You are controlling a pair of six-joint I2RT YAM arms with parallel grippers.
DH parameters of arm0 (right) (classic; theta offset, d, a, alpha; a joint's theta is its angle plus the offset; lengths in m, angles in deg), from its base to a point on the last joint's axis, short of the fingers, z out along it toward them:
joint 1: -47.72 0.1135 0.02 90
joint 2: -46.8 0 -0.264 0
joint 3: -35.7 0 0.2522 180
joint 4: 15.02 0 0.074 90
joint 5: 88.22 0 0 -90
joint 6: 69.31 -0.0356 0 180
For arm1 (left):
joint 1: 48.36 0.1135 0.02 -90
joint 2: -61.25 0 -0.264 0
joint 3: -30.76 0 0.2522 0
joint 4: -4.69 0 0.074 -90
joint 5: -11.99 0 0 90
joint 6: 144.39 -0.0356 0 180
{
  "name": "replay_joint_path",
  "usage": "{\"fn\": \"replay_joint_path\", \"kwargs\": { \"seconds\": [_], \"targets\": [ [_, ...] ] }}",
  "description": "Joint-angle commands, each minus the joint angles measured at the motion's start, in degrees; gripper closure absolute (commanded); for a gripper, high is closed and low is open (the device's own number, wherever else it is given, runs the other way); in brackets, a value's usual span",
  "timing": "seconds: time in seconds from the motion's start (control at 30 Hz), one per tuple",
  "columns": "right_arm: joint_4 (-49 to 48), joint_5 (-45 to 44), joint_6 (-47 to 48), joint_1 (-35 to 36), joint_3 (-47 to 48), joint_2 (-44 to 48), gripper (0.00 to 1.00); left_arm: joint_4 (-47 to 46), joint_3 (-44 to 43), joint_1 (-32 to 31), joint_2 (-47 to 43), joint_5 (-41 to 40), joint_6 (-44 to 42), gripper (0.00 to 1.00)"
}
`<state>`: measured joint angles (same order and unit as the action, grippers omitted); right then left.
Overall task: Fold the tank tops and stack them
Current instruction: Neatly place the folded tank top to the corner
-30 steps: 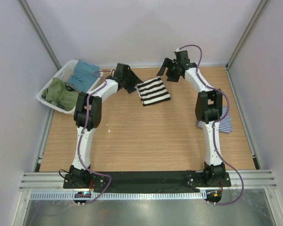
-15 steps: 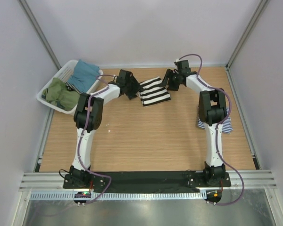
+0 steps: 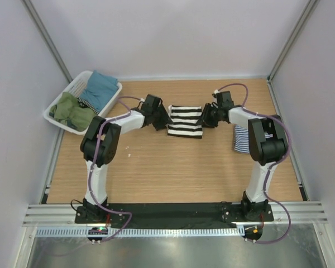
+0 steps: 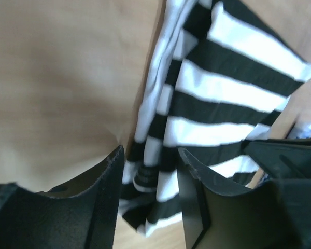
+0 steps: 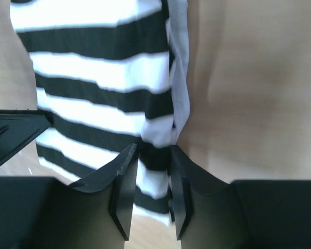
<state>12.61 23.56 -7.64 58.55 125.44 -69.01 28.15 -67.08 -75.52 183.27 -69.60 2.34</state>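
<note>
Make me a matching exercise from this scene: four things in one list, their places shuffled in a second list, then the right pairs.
Things:
1. broad-striped tank top
2. thin-striped tank top
3. white basket
4. teal cloth

Places:
A. inside the basket
B. at the far left corner of the table
C. on the right side of the table
D. middle of the table, toward its far edge

Pairs: 1-D, 2-C, 3-B, 4-A
</note>
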Motion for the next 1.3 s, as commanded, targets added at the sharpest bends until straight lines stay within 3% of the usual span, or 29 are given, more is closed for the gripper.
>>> {"fn": "replay_joint_path", "kwargs": {
  "seconds": [0.0, 0.03, 0.13, 0.4, 0.7, 0.87, 1.13, 1.27],
  "targets": [
    [-5.2, -1.8, -0.8, 0.3, -9.4, 10.1, 0.61, -2.0, 5.7, -3.1, -8.1, -1.2, -2.9, 0.53],
    [-5.7, -2.8, -1.2, 0.3, -11.5, 11.7, 0.51, -2.1, 8.1, -3.6, -8.9, -2.1, -3.0, 0.52],
    [-7.3, -4.8, -1.8, 0.4, -17.3, 16.8, 0.42, -3.5, 11.5, -4.9, -11.2, -3.0, -2.8, 0.45],
    [-4.2, -7.8, -0.8, 0.4, -14.8, 16.5, 0.40, -1.8, 7.3, -3.2, -9.8, -3.8, -5.7, 0.39],
    [-0.1, -7.5, -0.4, 0.3, -3.3, 5.3, 0.49, 2.3, -1.8, -1.3, -2.0, -1.5, -7.8, 0.43],
    [0.4, -7.5, -0.5, 0.9, -1.8, 2.5, 0.51, 2.8, -2.8, -1.2, 0.9, -1.1, -7.4, 0.49],
    [4.0, -10.4, 0.4, 2.9, 0.5, 0.8, 0.57, 4.2, -2.7, -1.8, 1.9, -1.9, -7.3, 0.50],
    [6.1, -11.8, 0.5, 4.6, 3.0, -1.2, 0.63, 4.7, -3.7, -1.9, 3.1, -2.3, -7.0, 0.61]
  ]
}}
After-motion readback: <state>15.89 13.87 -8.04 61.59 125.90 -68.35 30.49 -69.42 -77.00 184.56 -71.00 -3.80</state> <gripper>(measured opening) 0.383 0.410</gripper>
